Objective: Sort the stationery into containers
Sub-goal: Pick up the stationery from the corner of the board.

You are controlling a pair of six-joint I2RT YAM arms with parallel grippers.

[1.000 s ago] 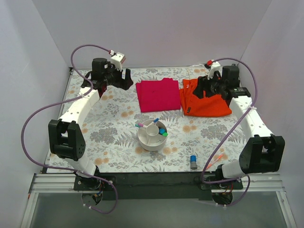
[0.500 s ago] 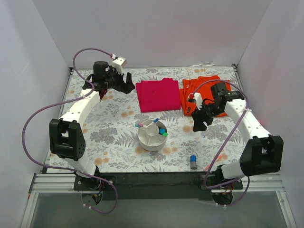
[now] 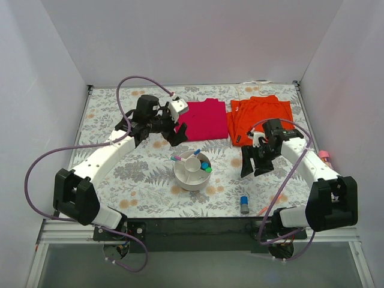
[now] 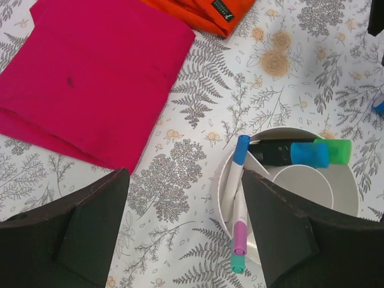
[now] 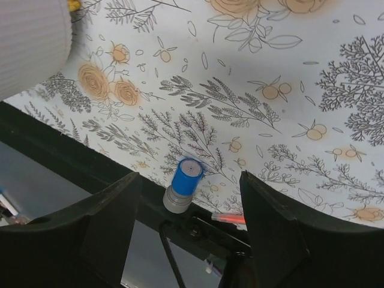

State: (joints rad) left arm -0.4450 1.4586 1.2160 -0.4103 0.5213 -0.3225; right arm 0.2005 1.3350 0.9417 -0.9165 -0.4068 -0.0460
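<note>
The round white organizer [image 3: 192, 172] stands mid-table and holds several markers with blue, pink and green caps [image 4: 240, 150]. My left gripper [image 3: 174, 133] hovers open and empty just behind and left of it; in the left wrist view [image 4: 185, 173] the organizer's rim [image 4: 223, 180] lies between the fingers. A grey-blue cylinder [image 3: 244, 204] stands near the front edge. My right gripper [image 3: 254, 162] is open and empty above the table behind it. In the right wrist view [image 5: 189, 176] the cylinder [image 5: 185, 183] sits between the fingers, with a thin orange pen [image 5: 231, 219] beside it. A pink tube [image 3: 325, 156] lies at the right edge.
A folded magenta cloth [image 3: 201, 119] and a folded orange cloth [image 3: 262, 120] lie at the back. White walls enclose the table on three sides. The black front rail [image 3: 198, 228] runs just past the cylinder and pen.
My left gripper swung from the back left corner to beside the organizer. My right gripper left the orange cloth and came forward and down toward the cylinder.
</note>
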